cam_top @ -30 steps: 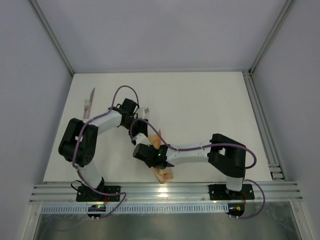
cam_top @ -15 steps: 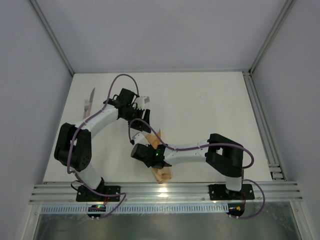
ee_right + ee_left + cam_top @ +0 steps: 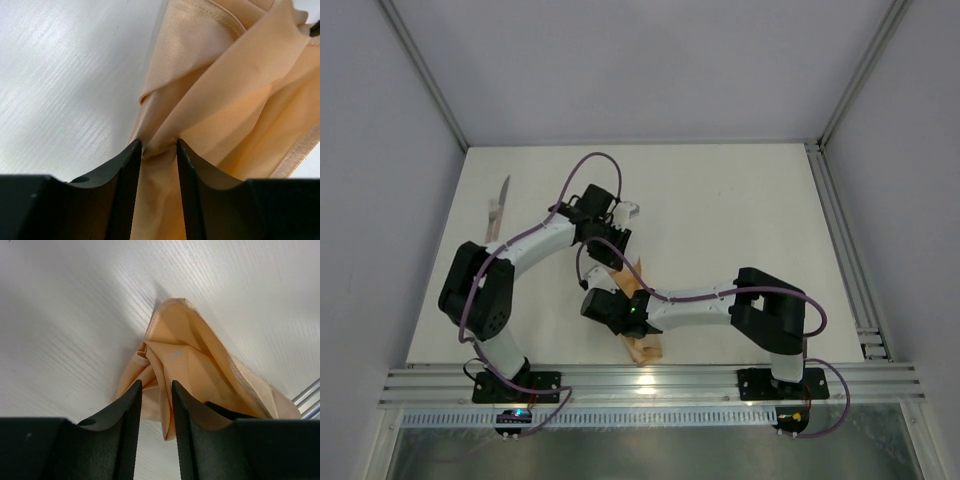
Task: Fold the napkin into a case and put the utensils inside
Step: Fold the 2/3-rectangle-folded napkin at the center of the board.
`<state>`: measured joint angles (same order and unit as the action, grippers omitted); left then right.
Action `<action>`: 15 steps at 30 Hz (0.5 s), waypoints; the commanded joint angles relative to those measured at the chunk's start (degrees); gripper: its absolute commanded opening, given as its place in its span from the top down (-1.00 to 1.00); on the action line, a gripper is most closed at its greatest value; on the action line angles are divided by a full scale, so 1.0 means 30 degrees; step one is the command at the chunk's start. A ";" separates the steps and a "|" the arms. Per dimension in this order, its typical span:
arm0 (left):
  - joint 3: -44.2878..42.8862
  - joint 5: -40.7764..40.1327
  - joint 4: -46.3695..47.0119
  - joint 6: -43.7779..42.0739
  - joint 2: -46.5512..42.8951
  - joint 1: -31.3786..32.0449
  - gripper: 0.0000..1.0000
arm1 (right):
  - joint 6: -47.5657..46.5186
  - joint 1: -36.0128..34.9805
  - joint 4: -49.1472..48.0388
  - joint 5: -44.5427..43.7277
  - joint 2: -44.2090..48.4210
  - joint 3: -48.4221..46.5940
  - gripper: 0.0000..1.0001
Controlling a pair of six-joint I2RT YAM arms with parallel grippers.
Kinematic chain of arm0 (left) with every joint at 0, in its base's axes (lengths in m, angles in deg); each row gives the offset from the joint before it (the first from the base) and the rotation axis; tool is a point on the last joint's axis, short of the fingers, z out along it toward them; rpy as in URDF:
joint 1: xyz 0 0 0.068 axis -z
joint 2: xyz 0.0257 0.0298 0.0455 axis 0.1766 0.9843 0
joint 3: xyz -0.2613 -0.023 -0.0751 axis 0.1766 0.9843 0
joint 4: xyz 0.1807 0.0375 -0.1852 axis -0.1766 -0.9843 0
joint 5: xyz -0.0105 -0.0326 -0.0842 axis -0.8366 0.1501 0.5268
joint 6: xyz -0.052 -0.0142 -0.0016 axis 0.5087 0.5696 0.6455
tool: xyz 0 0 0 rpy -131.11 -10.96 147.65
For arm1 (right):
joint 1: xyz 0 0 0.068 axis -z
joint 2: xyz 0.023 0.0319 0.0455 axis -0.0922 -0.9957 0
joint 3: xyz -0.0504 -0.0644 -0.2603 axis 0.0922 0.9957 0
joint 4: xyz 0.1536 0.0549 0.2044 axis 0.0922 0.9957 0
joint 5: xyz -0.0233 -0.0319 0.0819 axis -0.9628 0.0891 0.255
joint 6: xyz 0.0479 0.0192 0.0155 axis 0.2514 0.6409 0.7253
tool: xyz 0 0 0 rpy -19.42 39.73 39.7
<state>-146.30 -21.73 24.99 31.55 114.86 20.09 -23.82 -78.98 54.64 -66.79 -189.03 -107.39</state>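
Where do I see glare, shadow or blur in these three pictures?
Top external view: even light, sharp, glare on the metal rail at the table's front edge. Left wrist view: napkin sharp, a soft shadow beside its far tip, the near fingers black and featureless. Right wrist view: streaky glare on the table, sheen on the cloth.

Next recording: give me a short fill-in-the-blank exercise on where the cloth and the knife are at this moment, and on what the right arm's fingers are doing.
1. The right arm's fingers pinch a bunched fold of the ___.
2. The knife lies near the ___ edge of the table, away from both arms.
3. The knife is not yet ___ the napkin.

Missing words: napkin; left; inside
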 commanded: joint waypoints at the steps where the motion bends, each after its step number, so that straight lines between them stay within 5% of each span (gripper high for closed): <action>1: 0.0239 -0.0601 0.0739 -0.0607 0.0243 0.0254 0.37 | 0.0220 0.0042 0.1496 0.0611 -0.1624 0.0610 0.20; 5: 0.0914 -0.0161 0.1002 -0.0549 0.0682 0.0372 0.55 | 0.0161 0.0130 0.1467 0.0611 -0.1624 0.0639 0.20; 10: 0.1471 -0.0190 0.1470 -0.0695 0.0332 0.0343 1.00 | 0.0249 0.0160 0.1438 0.0611 -0.1624 0.0669 0.20; 15: 0.1792 -0.0073 0.1646 -0.0725 0.0214 0.0080 1.00 | 0.0220 0.0188 0.1467 0.0523 -0.1566 0.0610 0.18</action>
<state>-142.36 -22.23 27.81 30.11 116.48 20.09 -24.32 -79.11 54.64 -67.20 -189.12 -107.46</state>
